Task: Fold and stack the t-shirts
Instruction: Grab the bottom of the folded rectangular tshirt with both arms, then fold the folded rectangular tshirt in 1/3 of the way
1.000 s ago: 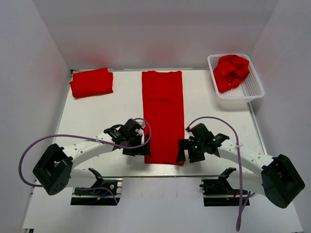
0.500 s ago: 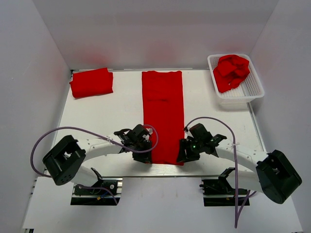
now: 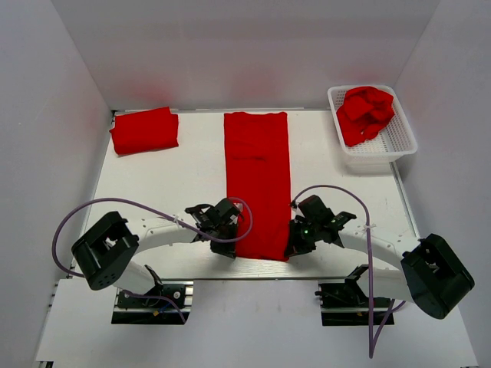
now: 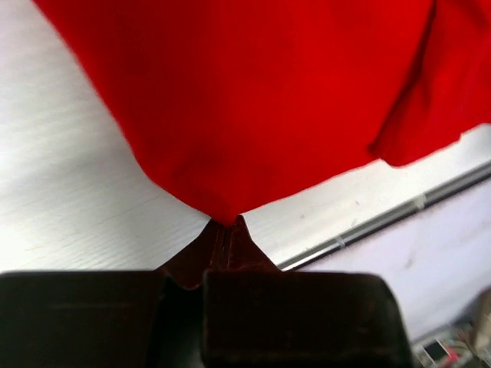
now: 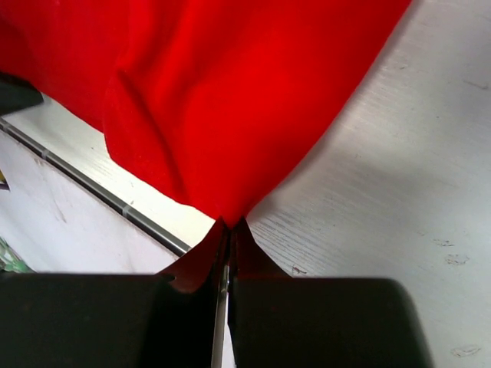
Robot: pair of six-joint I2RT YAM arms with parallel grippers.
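While the long red t-shirt [image 3: 258, 176] lies down the middle of the white table [image 3: 176, 184], folded into a narrow strip running from the far side to the near edge, both grippers are at its near end. The left gripper [image 3: 232, 251] is pinched on the strip's near left corner. The left wrist view shows its dark fingers [image 4: 245, 253] pressed together with a peak of red cloth drawn between them. The right gripper [image 3: 291, 250] is clamped the same way on the near right corner, and in the right wrist view its fingers [image 5: 247, 253] are closed tight on a point of the fabric, which puckers around the pinch. Both corners sit just beside the metal rail [image 4: 399, 218] along the table's near edge. A second t-shirt [image 3: 144, 129], folded into a neat rectangle, rests at the far left corner of the table, well apart from the strip. At the far right stands a white mesh basket [image 3: 399, 142] holding crumpled red t-shirts [image 3: 366, 113].
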